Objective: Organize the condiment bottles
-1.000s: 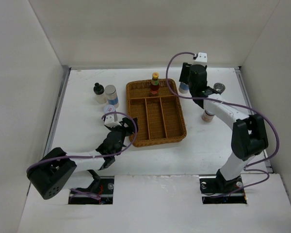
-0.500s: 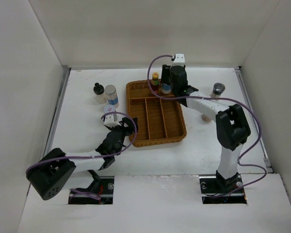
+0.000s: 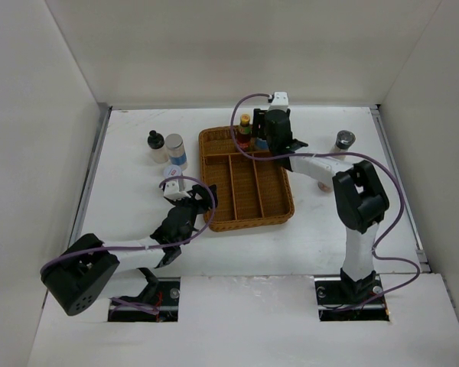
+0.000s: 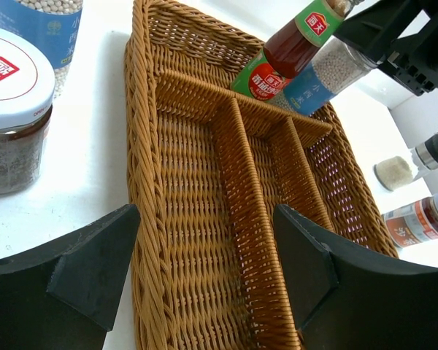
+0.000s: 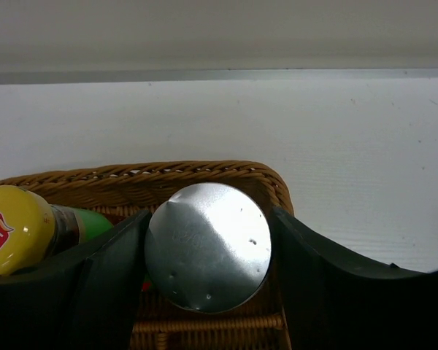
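Shaker (image 5: 208,246) just inside far tray rim (image 5: 168,172)

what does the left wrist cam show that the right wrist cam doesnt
Only left wrist: the tray's three long empty compartments, a white-lidded jar and a blue-labelled jar left of it, two bottles to its right, and the open left gripper. Only right wrist: the shaker's silver lid from above, between the right gripper's fingers, and the sauce bottle's yellow cap. Both: the wicker tray, the sauce bottle, the held shaker.
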Tool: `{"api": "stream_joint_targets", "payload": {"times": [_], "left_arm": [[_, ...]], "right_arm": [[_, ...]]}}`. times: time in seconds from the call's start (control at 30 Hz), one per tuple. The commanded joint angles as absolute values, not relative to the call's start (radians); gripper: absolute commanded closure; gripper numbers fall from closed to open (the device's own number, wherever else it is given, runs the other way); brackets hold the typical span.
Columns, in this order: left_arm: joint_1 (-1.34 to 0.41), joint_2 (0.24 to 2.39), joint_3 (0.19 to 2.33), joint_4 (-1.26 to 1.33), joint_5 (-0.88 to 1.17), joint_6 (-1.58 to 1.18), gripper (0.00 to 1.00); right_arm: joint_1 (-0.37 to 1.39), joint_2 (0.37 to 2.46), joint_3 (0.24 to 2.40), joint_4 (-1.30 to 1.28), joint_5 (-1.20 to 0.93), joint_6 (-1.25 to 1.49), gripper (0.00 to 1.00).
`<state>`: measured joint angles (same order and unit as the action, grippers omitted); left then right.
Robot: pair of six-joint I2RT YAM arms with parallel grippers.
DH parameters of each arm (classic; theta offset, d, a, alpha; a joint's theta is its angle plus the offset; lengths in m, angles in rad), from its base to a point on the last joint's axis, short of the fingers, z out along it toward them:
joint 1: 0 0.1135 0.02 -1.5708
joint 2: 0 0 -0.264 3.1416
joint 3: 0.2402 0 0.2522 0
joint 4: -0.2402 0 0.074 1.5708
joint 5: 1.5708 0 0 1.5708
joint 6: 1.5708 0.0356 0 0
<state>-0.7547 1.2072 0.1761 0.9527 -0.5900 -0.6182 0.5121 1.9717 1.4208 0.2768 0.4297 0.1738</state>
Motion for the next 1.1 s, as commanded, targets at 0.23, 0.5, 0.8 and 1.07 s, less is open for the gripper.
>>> {"api": "stream_joint_targets", "payload": {"times": [0.23,0.5,0.8,1.07], "left_arm": [[-0.749,1.174,0.179,0.985,-0.581,-0.623,0.27],[-0.746,1.102,0.204,0.918,-0.581,-0.594,0.25],[-0.642,0.852,0.461,0.256,-0.678,-0.563,0.09],[-0.496,0.946,0.630,0.031,-0.713,-0.571,0.06]], "right_arm": [[0.519,1.839,1.393,0.357,0.446,0.210,0.20],[0.519,1.702,1.292,0.331,0.476,0.259,0.18],[0.547,1.361,0.883,0.341,0.489,0.422,0.73],[0.677,1.076,0.554,0.362,0.491,0.549,0.46]]}}
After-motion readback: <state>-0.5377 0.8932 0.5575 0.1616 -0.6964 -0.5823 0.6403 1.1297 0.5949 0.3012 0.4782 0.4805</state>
